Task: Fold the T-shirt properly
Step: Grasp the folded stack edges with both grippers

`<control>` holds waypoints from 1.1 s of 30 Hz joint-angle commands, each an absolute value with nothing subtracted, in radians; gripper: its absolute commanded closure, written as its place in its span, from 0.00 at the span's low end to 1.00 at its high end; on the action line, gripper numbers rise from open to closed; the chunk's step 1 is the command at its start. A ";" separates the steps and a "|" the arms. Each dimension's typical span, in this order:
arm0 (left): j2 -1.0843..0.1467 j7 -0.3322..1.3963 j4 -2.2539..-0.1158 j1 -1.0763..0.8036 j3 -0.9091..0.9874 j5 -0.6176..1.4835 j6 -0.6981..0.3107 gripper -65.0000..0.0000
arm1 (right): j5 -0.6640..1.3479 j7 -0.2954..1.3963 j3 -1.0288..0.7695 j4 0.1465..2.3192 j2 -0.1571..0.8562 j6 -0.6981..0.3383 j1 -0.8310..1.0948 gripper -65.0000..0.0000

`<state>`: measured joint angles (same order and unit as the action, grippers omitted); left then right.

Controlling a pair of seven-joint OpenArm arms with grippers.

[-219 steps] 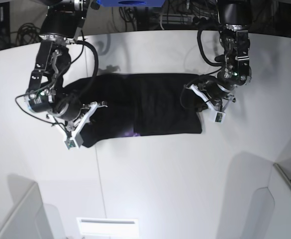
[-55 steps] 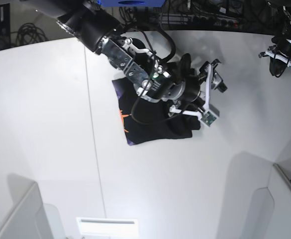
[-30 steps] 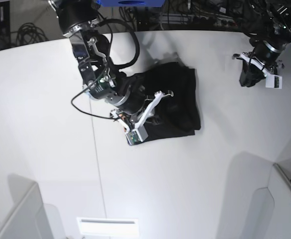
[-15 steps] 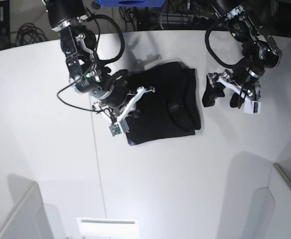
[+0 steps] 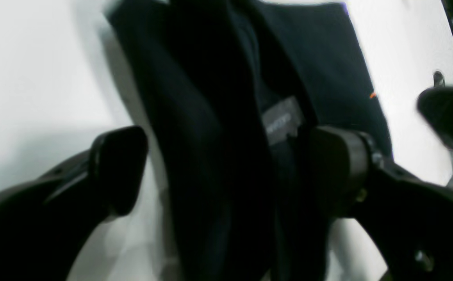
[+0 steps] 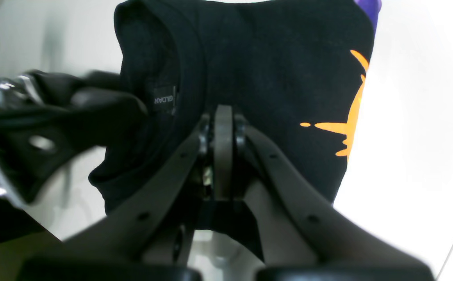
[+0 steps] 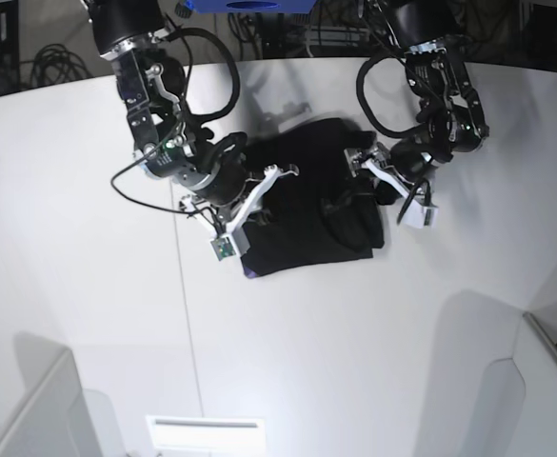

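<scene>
Clearly the T-shirt [image 7: 307, 205] is soft, limp: my left tool [image 5: 226, 171] gapes wide astride its three-o'clock folded edge, right tool [image 6: 223, 128] shut empty

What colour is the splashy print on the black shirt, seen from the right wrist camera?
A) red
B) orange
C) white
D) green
B: the right wrist view shows an orange splash near the edge of the shirt, with a bit of purple at the corner.
</scene>
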<state>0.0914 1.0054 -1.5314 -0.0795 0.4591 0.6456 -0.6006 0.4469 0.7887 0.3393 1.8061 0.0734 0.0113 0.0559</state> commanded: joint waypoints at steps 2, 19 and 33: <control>0.091 0.998 -1.497 -0.050 0.440 0.654 -0.595 0.04 | 0.456 0.769 0.343 1.827 0.087 0.005 0.042 1.00; 0.044 0.923 -1.448 -0.038 0.308 0.653 -0.369 0.91 | 0.458 0.769 0.335 1.888 0.110 0.005 0.054 1.00; -0.197 0.923 -1.455 0.001 -0.005 0.653 -0.351 1.00 | 0.458 0.768 0.119 1.888 0.117 0.005 0.168 1.00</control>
<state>-0.1925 0.9028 -1.4441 -0.0120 -0.0097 0.6712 -0.3511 0.4500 0.7883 0.1223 1.8664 0.1139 0.0101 0.1768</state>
